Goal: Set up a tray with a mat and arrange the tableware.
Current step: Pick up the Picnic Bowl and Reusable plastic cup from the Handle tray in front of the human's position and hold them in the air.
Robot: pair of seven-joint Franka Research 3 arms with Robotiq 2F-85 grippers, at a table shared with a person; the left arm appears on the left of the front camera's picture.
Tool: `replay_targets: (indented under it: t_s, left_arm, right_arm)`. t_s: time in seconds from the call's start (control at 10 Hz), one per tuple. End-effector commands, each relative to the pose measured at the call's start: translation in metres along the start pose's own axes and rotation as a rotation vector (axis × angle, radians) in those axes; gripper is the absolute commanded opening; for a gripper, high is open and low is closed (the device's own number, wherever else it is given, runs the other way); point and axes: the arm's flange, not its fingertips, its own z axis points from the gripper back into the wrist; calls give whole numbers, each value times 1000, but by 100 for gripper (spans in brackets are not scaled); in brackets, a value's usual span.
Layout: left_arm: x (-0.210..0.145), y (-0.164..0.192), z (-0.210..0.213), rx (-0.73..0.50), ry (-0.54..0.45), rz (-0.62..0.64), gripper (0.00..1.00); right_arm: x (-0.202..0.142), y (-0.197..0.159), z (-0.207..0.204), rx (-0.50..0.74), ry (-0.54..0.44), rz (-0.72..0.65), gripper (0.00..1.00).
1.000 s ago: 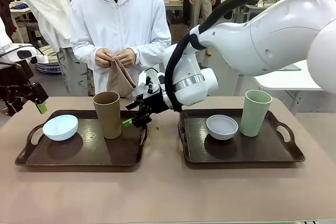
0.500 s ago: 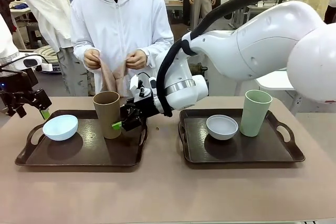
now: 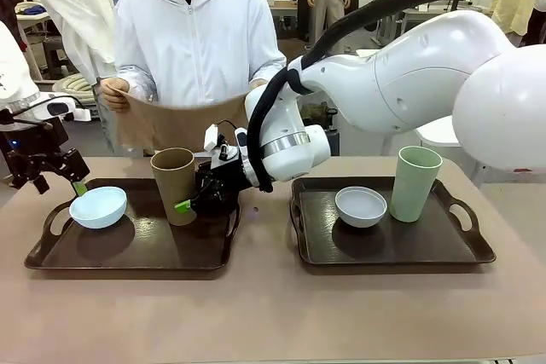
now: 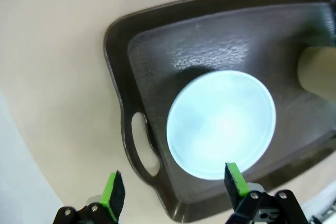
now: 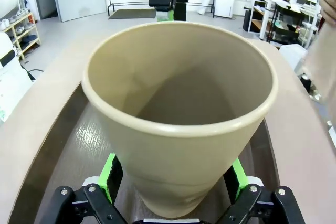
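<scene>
The right arm reaches across the middle to the left tray (image 3: pixel 145 246), which lies on the table (image 3: pixel 273 317). The right gripper (image 3: pixel 189 202) is spread wide, with the tan brown cup (image 3: pixel 174 183) standing upright between its fingers near its base. In the right wrist view the green pads sit at either side of the cup without clearly pressing it.

The left gripper (image 3: pixel 60 183) hangs with jaws apart just above the far left rim of the pale blue bowl (image 3: pixel 98 207), which sits at the left end of the same tray.

On the right tray (image 3: pixel 392 249) the greyish white bowl (image 3: pixel 361 206) sits left of the upright pale green cup (image 3: pixel 415 183).

At the far side a person (image 3: pixel 196 40) holds a tan mat (image 3: pixel 183 125) spread out above the table.
</scene>
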Motion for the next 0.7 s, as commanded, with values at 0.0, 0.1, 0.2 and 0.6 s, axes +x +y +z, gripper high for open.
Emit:
replay_targets:
  t_s: [0.0, 0.1, 0.2, 0.6]
  left_arm:
    - [15, 4, -12, 5, -28, 54, 100]
    - [17, 2, -16, 22, -45, 94, 100]
    - [19, 2, -19, 41, -48, 142, 100]
    - [26, -5, -23, 60, -88, 211, 100]
  right_arm:
    - [-5, -4, -6, -16, -29, 9, 100]
    - [-5, -4, -6, -18, -33, 12, 100]
    - [-6, -5, -6, -18, -34, 13, 100]
    - [-8, -7, -2, -19, -34, 10, 100]
